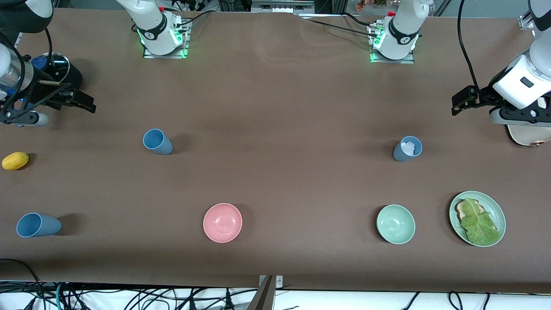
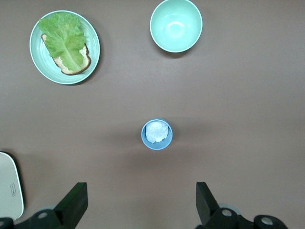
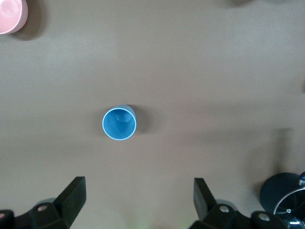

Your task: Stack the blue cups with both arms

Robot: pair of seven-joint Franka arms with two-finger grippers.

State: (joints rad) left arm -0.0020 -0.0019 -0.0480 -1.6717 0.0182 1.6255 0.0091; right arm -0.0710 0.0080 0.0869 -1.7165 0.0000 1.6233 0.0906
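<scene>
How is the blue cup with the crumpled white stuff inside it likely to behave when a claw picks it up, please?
The blue cup stands upright and looks matte, so it probably won't slip much. Its tapered wall may let it slide downward in a loose pinch. The white wad inside looks light, so weight should stay low, though it would likely block another cup from nesting. The left claw is open high above the table.

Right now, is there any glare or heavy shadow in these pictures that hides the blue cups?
Front view: even light, soft shadows beside each blue cup, none hidden; green glow at the arm bases. Left wrist view: the white filling in the cup looks washed out, left pincer dark. Right wrist view: the cup's inside reads clearly; right pincer dark, dim corners.
</scene>
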